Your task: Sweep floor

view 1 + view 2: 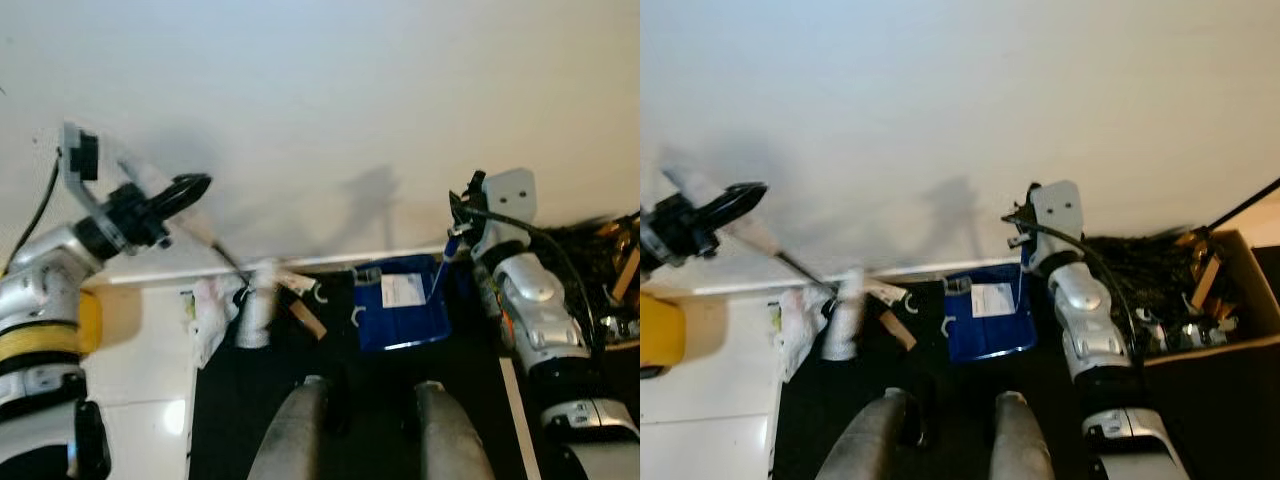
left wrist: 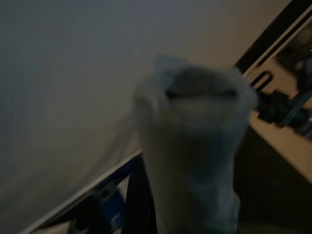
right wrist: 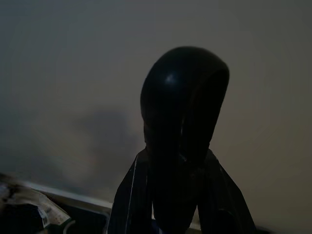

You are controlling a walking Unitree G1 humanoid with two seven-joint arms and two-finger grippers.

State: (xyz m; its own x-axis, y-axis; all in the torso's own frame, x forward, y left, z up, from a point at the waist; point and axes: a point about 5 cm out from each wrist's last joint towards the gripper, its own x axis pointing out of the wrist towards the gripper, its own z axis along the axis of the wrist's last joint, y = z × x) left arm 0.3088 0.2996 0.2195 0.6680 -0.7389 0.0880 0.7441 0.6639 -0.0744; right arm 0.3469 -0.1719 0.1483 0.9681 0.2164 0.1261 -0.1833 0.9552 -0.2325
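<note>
- White wall [image 1: 320, 100] is standing close ahead.
- Left hand [image 1: 185, 190] is gripping the broom handle [image 1: 225, 255].
- Right hand [image 1: 460, 215] is clenching the dustpan [image 1: 400, 300] handle.
- Swinging could be knocking nearby items around.

Head views soft, slightly blurred; bright wall [image 1: 320, 90] with faint shadows at center. Both wrist views dim, close objects out of focus.
</note>
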